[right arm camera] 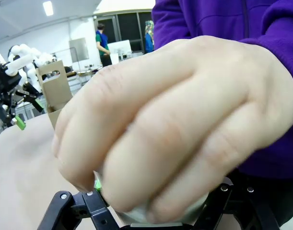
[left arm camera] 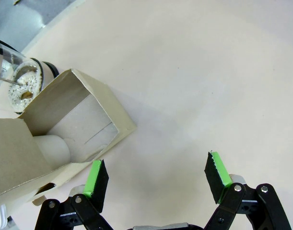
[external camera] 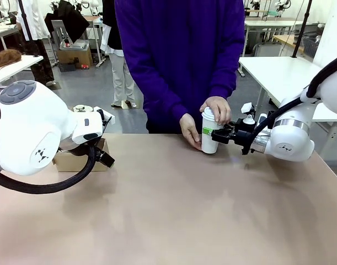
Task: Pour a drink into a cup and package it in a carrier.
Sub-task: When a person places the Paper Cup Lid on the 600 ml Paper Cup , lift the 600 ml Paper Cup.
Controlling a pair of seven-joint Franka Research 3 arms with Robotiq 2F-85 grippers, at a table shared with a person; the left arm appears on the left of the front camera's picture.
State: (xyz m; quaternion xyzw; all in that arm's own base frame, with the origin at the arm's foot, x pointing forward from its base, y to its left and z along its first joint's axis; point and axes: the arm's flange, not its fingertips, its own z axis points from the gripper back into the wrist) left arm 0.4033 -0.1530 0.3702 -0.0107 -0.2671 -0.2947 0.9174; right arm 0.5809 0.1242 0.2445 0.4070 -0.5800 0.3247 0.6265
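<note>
R gripper (external camera: 217,134) pinches the upright cup (external camera: 209,138) from the right at the far side of the tabletop (external camera: 185,210), w/ a person's hand (external camera: 217,108) on top; the carrier (left arm camera: 96,103) sits well apart to the left, just beside the spread-open L gripper (left arm camera: 157,163).

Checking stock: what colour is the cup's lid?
White; the lid shows best in the front view.

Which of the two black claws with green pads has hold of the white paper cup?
The right gripper: it clasps the tall white paper cup. The left gripper hangs open, holding nothing.
</note>
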